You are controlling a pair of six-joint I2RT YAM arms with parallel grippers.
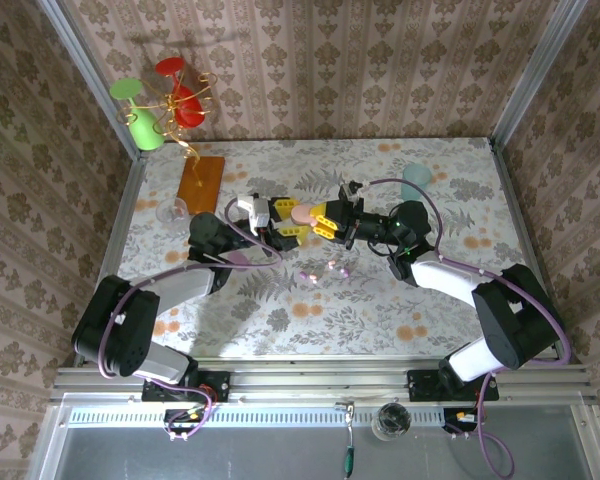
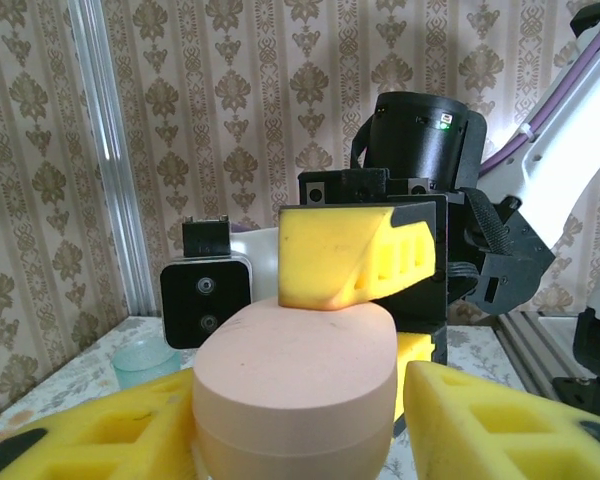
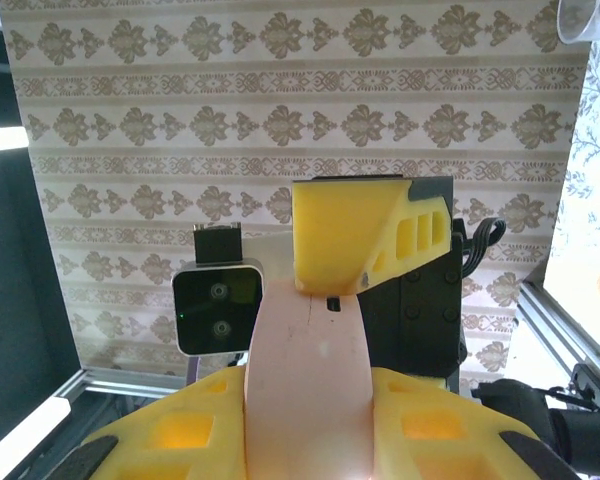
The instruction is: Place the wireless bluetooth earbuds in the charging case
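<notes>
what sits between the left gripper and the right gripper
The pink charging case: right gripper clamped on it, left gripper around it, seen in the top view.

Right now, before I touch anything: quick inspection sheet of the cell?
Surface: floral tablecloth, flat, evenly lit.
Job's things: pink charging case held by the right gripper; small pale bits on the cloth nearby, too small to call earbuds.
Clutter: wooden board, clear glass, pale blue cup.
Grippers: right gripper closed on the case, left gripper part open around it, from opposite sides.
Cables: purple cable loops off the left arm, another runs along the right; no snag seen.
Surroundings: patterned wallpaper, aluminium frame, wire stand with green and red cups, back left.
</notes>
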